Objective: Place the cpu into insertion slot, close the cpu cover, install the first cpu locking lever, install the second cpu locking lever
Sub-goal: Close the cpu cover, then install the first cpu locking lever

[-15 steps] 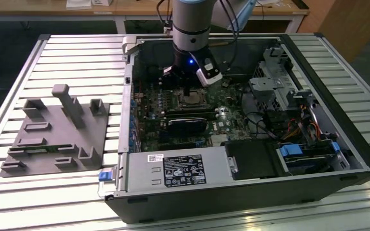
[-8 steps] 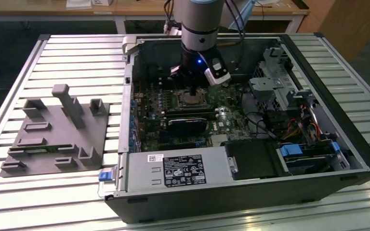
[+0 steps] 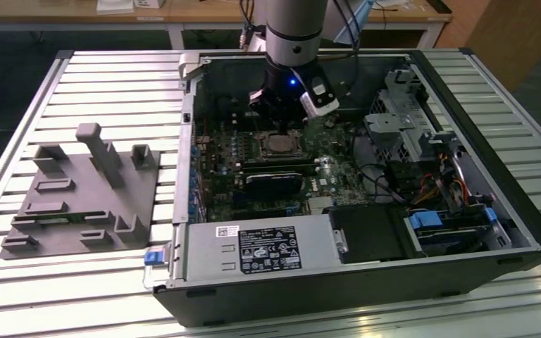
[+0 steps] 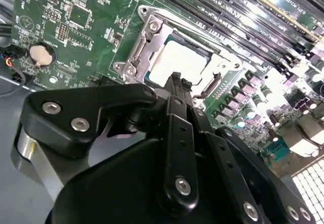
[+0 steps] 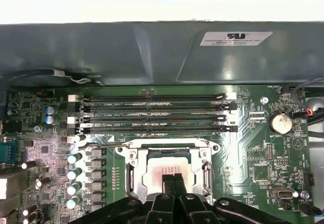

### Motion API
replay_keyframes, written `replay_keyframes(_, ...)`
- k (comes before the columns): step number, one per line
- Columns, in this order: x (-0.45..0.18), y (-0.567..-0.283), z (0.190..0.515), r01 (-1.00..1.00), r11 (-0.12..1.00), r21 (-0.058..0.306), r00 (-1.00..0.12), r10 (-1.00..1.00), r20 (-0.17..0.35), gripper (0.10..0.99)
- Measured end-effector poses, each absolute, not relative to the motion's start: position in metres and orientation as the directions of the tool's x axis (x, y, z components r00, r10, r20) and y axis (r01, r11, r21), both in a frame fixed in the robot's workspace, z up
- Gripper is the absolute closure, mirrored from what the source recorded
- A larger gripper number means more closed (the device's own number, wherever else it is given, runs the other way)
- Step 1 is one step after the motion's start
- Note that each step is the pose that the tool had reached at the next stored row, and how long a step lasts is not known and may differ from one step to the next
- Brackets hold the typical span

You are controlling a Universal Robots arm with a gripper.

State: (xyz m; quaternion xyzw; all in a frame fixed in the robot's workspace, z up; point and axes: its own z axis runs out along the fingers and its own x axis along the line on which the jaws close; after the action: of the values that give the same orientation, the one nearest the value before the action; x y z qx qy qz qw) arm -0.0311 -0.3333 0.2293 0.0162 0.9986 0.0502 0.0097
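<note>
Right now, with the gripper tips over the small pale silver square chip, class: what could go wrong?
The shut black gripper hangs over the pale silver-grey cpu: pressing down could scratch or tilt it. The shiny silver cpu cover frames it closely, so a sideways slip might snag that frame or the silver capacitors beside it.

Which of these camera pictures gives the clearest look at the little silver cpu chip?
The second wrist view: the cpu sits close and bright, most of its face showing. The first wrist view shows the cpu partly behind the jaws. The exterior view shows the cpu as a distant square.
</note>
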Motion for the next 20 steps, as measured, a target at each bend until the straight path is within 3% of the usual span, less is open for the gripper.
replay_keyframes(20,-0.041,-0.333,0.23,0.031,0.994,0.1,-0.999,0.033,-0.018,0.98)
